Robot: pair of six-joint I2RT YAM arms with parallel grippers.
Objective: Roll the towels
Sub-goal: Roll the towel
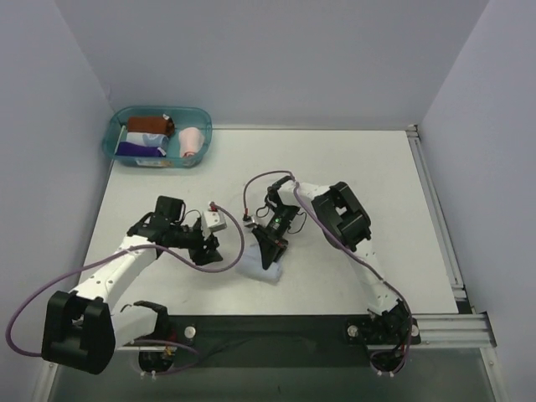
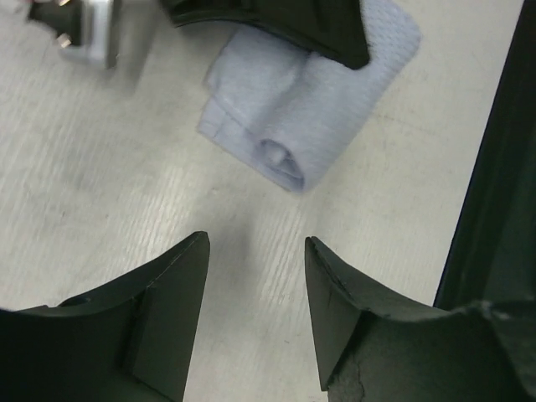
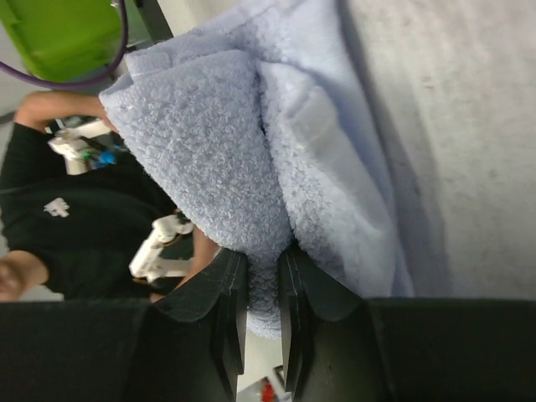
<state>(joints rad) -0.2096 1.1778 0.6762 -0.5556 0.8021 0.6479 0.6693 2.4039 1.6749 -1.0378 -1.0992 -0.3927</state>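
The light blue towel (image 1: 261, 270) lies bunched and partly rolled on the table near the middle front. My right gripper (image 1: 270, 249) stands over it, shut on a fold of the towel (image 3: 209, 159), with its tips (image 3: 261, 260) pinching the cloth. In the left wrist view the towel (image 2: 293, 126) shows a rolled end. My left gripper (image 1: 211, 251) (image 2: 255, 243) is open and empty over bare table, just left of the towel. The pale pink towel (image 1: 191, 142) sits rolled in the teal tub (image 1: 113, 144).
The teal tub at the back left also holds a brown roll (image 1: 149, 124) and a purple-and-white roll (image 1: 138, 150). A black strip (image 1: 276, 331) runs along the near edge. Walls close in at the left, back and right.
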